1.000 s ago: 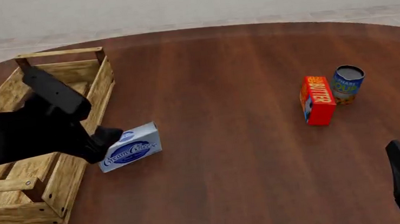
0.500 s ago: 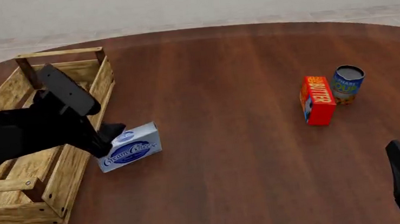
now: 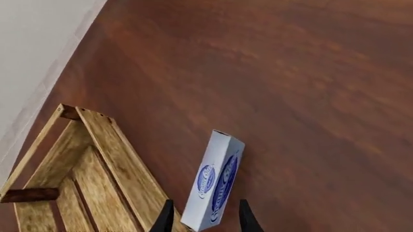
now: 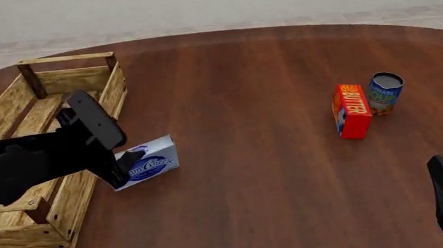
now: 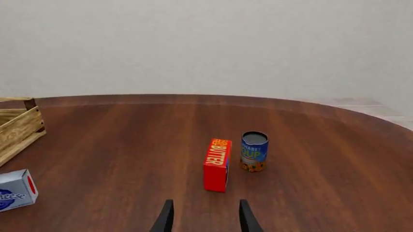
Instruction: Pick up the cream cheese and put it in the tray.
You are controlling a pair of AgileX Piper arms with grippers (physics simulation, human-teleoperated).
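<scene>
A dark wooden table [image 4: 267,96] is filling most of the front view, round-edged at the top of the frame against a pale floor and wall. The tray [image 4: 22,228] is sitting along the left edge of the front view, a long light-wood slatted crate with a bar handle at each end. The left arm is reaching in from the left, lying across the tray's middle, and its left gripper [image 4: 126,168] is sitting at the left end of the cream cheese [image 4: 151,162], which is standing on the table just beside the tray's right wall, left of centre in the frame. In the left wrist view the two dark fingertips [image 3: 166,220] are showing at the bottom edge with the cream cheese box's near end between them; the jaws are standing parted, and I cannot tell whether either pad is touching the box. Well apart, at the right of the front view, a red-orange butter box [image 4: 352,111] is standing just beside a blue soup can [image 4: 384,93]. The right gripper [image 5: 203,217] is hanging low at the lower right corner, its fingers parted around nothing, pointing toward the butter box.
</scene>
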